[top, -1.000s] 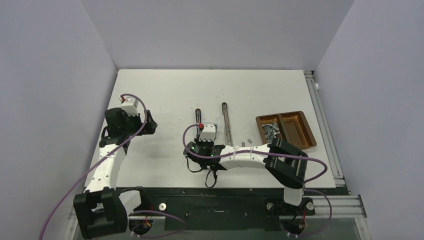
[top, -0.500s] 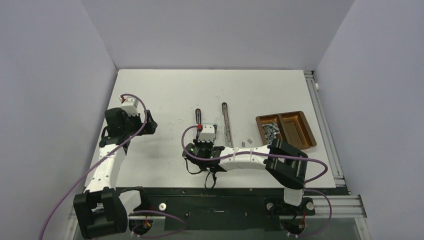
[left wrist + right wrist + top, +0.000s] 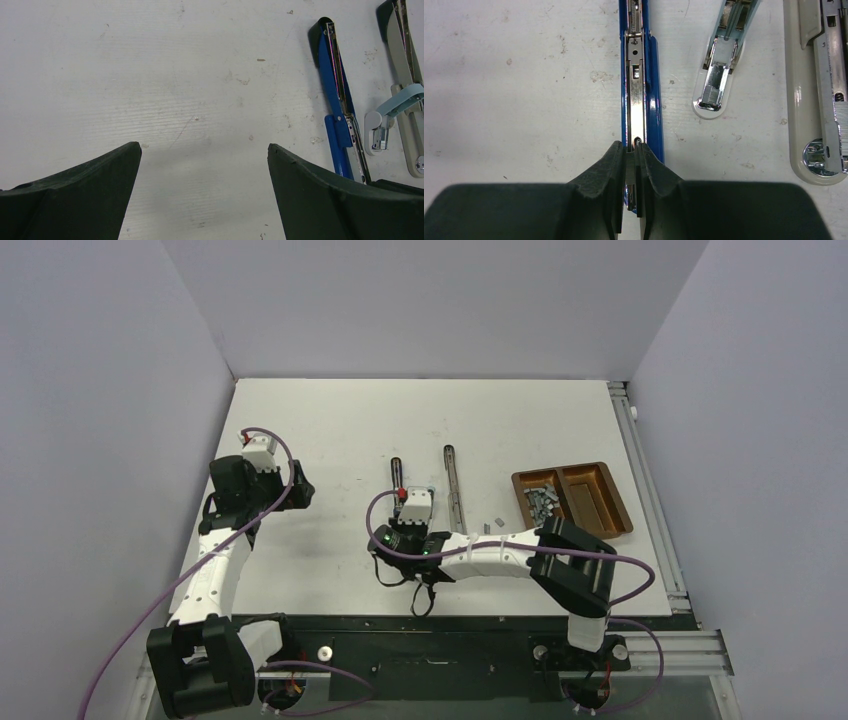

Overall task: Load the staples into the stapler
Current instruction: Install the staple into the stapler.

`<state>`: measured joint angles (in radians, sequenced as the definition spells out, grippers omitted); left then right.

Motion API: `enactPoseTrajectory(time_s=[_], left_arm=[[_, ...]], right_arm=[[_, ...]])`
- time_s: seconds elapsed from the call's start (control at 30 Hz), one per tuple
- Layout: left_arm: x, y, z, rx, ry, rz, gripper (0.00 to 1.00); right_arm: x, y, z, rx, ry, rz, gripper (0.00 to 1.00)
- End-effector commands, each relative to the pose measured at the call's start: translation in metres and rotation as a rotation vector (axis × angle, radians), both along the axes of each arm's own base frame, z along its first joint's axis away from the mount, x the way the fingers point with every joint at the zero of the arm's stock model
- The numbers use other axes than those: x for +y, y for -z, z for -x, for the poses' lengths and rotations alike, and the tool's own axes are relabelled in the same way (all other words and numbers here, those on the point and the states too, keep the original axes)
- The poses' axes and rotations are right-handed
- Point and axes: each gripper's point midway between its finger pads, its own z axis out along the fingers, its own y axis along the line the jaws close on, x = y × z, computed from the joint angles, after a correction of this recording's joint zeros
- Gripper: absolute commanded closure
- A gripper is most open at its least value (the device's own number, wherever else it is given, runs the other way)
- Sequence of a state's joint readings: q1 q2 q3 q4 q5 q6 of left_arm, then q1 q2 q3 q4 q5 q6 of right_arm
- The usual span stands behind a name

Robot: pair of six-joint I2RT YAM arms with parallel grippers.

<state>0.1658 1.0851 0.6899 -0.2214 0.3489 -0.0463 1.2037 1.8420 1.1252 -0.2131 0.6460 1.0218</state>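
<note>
Over the open blue stapler (image 3: 639, 95), right jaws pinch a staple strip (image 3: 630, 167); left jaws gape wide.

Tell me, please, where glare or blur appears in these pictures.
Right wrist: strong glare on the metal channel of the blue stapler; the near jaws are dark, with little detail. Left wrist: even light, the table sharp. Top external: soft, even light, no glare.

Blue stapler (image 3: 654, 100): near end hidden behind right gripper (image 3: 630, 148). Beige stapler (image 3: 799, 100) cut by right edge (pale-blue stapler (image 3: 714, 95) by top). Grey sliver (image 3: 630, 166) pinched there, too small to identify.
</note>
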Motion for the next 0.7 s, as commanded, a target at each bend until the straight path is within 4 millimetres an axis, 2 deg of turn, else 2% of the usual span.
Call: enactPoseTrajectory(time_s=[0.0, 0.17, 0.43, 0.67], left_arm=[[0.001, -0.02, -0.008, -0.068, 0.007, 0.0, 0.04], [0.0, -0.018, -0.008, -0.065, 0.007, 0.0, 0.04], [0.0, -0.018, -0.008, -0.064, 0.008, 0.0, 0.04], [0.0, -0.019, -0.008, -0.066, 0.007, 0.002, 0.04]], right_arm=[[0.002, -0.011, -0.005, -0.019, 0.022, -0.049, 0.91], [-0.001, -0.013, -0.006, -0.023, 0.029, -0.048, 0.91], [0.001, -0.03, -0.007, -0.07, 0.025, -0.053, 0.91], [-0.002, -0.029, -0.005, -0.072, 0.03, -0.053, 0.91]])
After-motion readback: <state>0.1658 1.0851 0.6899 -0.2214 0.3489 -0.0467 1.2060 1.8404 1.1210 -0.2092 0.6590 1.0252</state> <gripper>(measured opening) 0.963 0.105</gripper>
